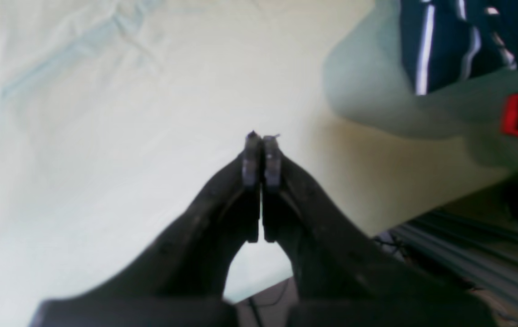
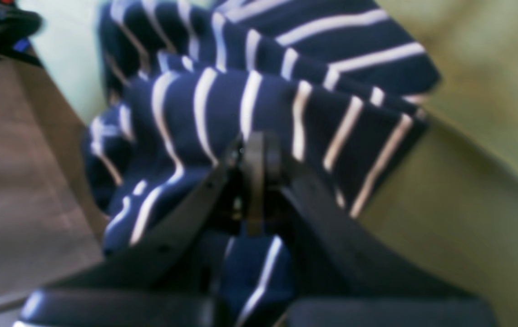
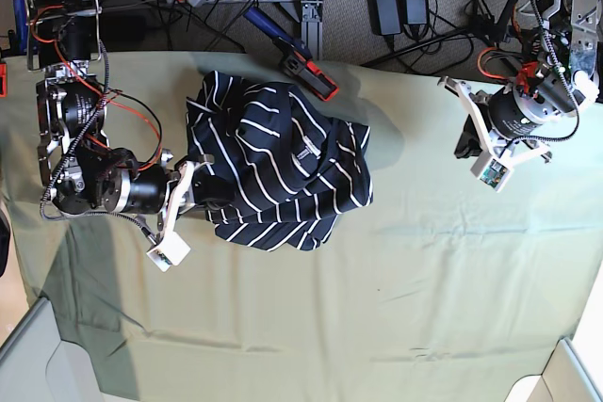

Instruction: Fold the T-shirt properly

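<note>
Much hidden, much out of focus

The right gripper's fingers [image 2: 255,159] are smeared out of focus, and whether they pinch the T-shirt [image 2: 259,104] just beyond them I can't tell; the shirt's top runs off the frame. Bunched folds hide its sleeves and collar.

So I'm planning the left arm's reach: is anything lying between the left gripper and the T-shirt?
Nothing visible. Only bare pale green cloth lies between the left gripper, shut and empty, and the crumpled T-shirt. The right gripper is already at the shirt's far edge.
</note>
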Available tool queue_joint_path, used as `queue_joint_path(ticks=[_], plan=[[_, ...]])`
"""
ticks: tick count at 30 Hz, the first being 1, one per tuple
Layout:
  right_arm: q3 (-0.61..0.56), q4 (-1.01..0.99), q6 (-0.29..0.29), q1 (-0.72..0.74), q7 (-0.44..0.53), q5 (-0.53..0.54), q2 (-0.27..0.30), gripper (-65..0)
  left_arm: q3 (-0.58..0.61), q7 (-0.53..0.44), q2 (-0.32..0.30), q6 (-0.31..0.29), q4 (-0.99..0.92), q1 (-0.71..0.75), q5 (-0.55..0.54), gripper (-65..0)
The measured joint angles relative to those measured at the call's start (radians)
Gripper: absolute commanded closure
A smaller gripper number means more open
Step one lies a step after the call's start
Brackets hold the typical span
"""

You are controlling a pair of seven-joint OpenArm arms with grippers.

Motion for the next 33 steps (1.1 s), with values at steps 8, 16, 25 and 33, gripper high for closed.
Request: queue_joint_path(ticks=[8, 16, 25, 33], plan=[[0.001, -0.019, 0.002, 0.022, 0.222, -0.246, -0.007, 0.0, 0.176, -0.032, 0.161, -0.012, 0.097, 0.02, 0.092, 0.0], [-0.023, -0.21, 0.004, 0.1, 0.249, -0.31, -0.068, 0.0, 0.391, -0.061, 0.224, 0.018, 0.06, 0.019, 0.311, 0.0], [-0.152, -0.455, 0.005, 0.269, 0.266, -0.325, -0.118, 0.0, 0.396, -0.061, 0.224, 0.044, 0.048, 0.023, 0.317, 0.0], [-0.264, -0.533, 0.005, 0.31, 0.293, -0.377, -0.151, 0.0, 0.397, -0.146, 0.238, 0.045, -0.002, 0.009, 0.328, 0.0]])
